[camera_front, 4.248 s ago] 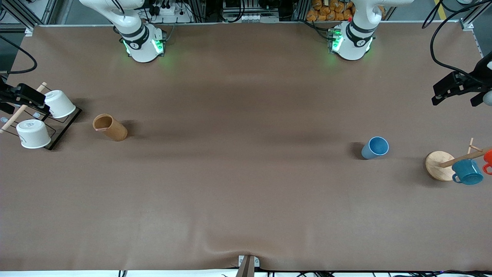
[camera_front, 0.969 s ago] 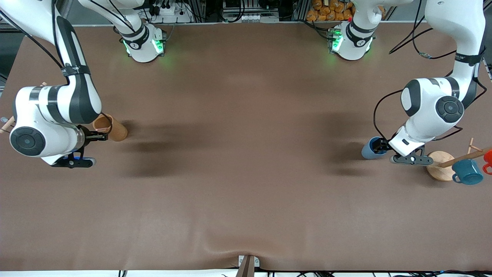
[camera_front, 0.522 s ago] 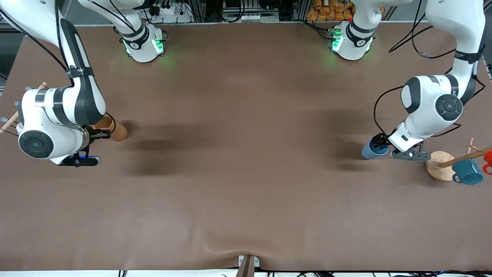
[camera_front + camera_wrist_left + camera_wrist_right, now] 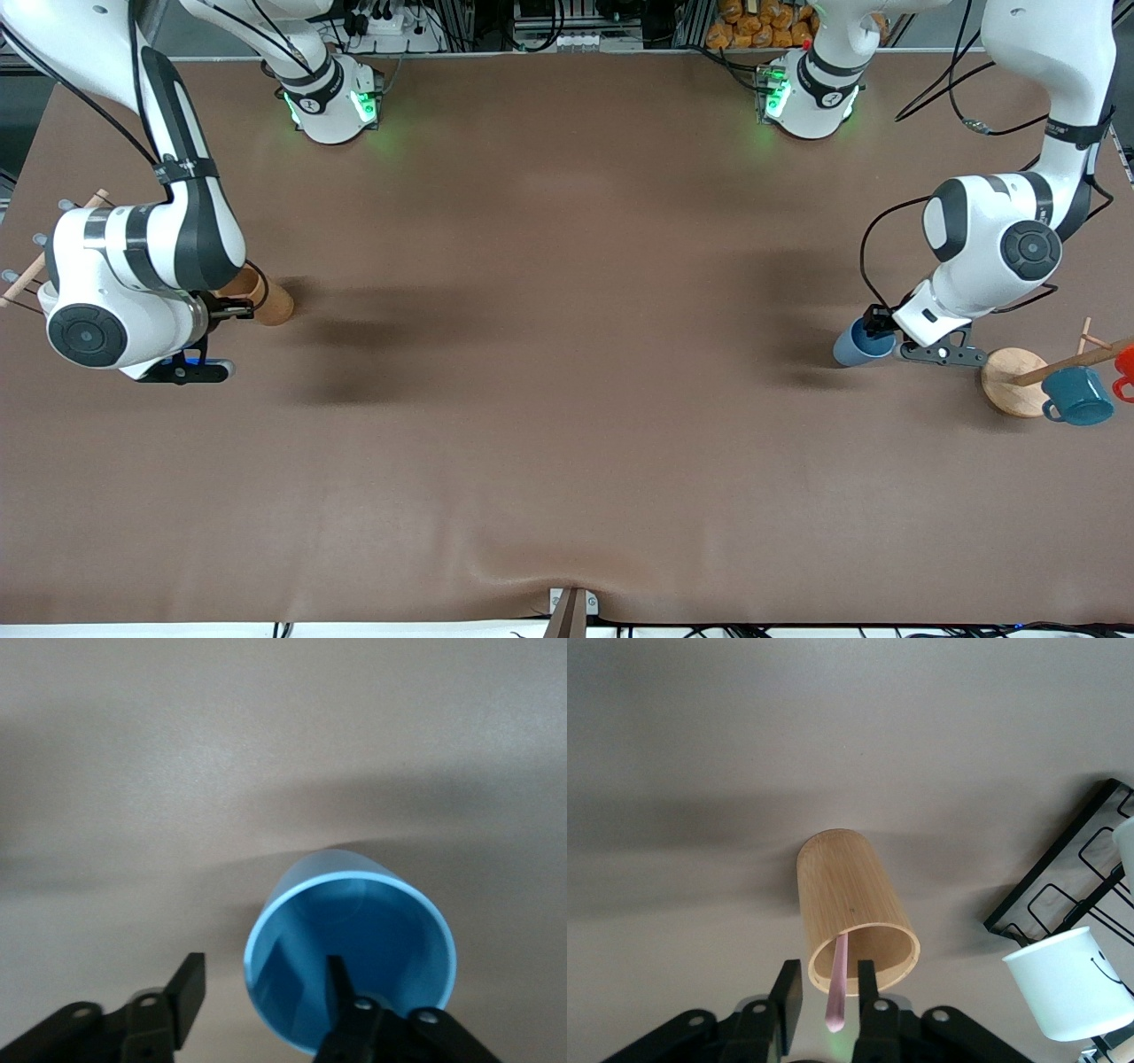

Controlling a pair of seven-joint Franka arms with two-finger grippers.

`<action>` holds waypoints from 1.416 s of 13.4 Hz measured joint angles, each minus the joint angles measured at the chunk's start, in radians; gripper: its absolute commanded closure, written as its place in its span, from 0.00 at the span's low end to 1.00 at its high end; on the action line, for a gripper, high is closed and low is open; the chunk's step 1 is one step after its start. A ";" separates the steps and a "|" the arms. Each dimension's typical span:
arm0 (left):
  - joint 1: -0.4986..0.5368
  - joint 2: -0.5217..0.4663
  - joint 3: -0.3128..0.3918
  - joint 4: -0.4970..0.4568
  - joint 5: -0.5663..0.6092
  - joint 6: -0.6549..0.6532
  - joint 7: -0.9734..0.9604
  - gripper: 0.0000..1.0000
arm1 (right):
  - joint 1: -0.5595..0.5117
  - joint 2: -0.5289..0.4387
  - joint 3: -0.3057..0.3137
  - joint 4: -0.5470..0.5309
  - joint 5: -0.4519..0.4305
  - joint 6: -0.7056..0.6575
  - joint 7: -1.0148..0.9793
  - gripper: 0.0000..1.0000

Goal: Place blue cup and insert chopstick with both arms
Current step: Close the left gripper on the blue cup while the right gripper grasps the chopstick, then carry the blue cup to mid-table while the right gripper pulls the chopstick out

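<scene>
The blue cup (image 4: 850, 348) stands on the brown table near the left arm's end, its open mouth showing in the left wrist view (image 4: 354, 939). My left gripper (image 4: 877, 330) is open at its rim (image 4: 263, 992), one finger inside the cup and one outside. The pale-pink chopstick (image 4: 837, 988) sticks out of a bamboo cup (image 4: 850, 904) that stands upright near the right arm's end (image 4: 273, 303). My right gripper (image 4: 237, 308) is at the bamboo cup's mouth, open (image 4: 828, 992), with the chopstick's end between its fingers and small gaps on both sides.
A wooden mug rack (image 4: 1014, 383) with a teal mug (image 4: 1076, 396) and a red mug (image 4: 1125, 363) stands beside the blue cup at the left arm's end. A black wire rack (image 4: 1063, 886) with white cups (image 4: 1067, 988) stands beside the bamboo cup.
Both arms came in from the table's ends and lowered to their cups. In the last half second each gripper crept slightly closer; neither cup has moved.
</scene>
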 measured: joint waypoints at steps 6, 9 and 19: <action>0.000 -0.004 -0.033 0.023 -0.001 0.000 -0.026 1.00 | -0.001 0.000 -0.002 0.000 -0.001 -0.002 -0.002 0.76; -0.001 -0.043 -0.128 0.074 -0.001 -0.104 -0.164 1.00 | -0.001 0.000 -0.002 0.000 -0.001 -0.011 -0.002 0.84; -0.175 0.067 -0.477 0.329 -0.002 -0.286 -1.039 1.00 | -0.001 0.000 -0.002 0.000 -0.001 -0.014 -0.021 1.00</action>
